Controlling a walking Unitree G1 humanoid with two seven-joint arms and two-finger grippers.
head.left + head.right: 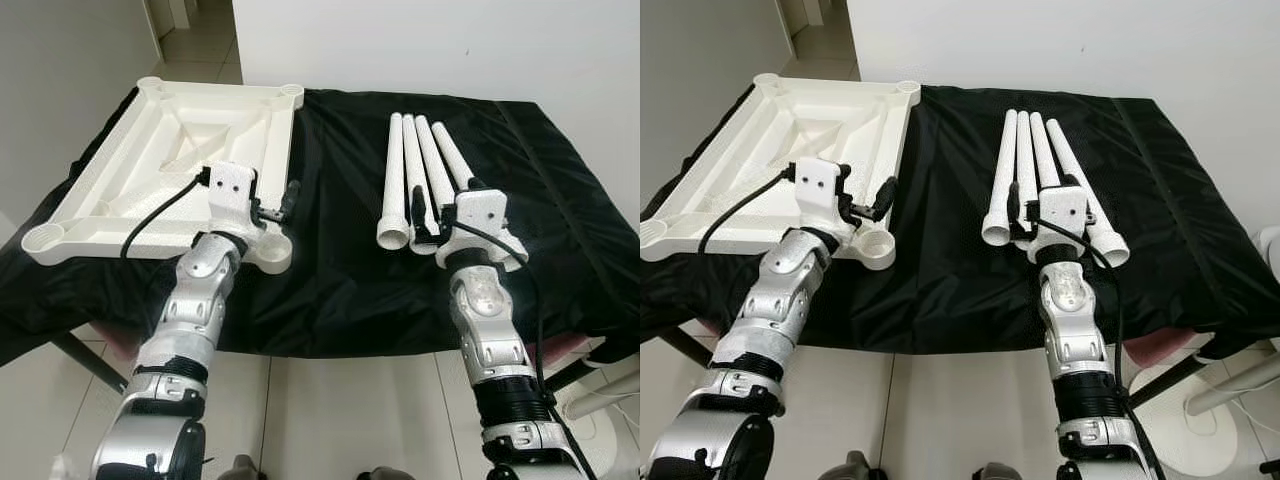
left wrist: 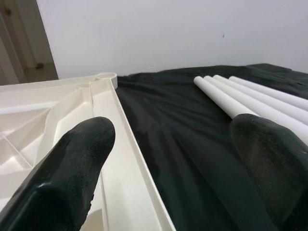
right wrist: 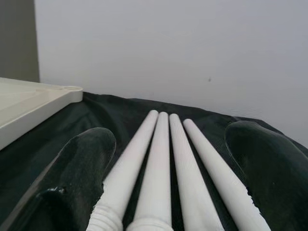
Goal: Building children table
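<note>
- Nearest, the left claw (image 1: pixel 272 207) hovers wide open and empty over the near right corner of the upturned white table panel (image 1: pixel 150 150), on the left.
- Right claw (image 1: pixel 430 222), spread and empty, sits at the near ends of four white legs (image 1: pixel 425 165).
- Risk: round legs could roll apart on the slick black cloth (image 1: pixel 340 260) covering the tabletop if nudged off-centre.

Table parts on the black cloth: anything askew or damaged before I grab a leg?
Nothing stands out. The white plastic tabletop lies underside up, flat. The four white tube legs lie side by side, fanning slightly, intact.
</note>
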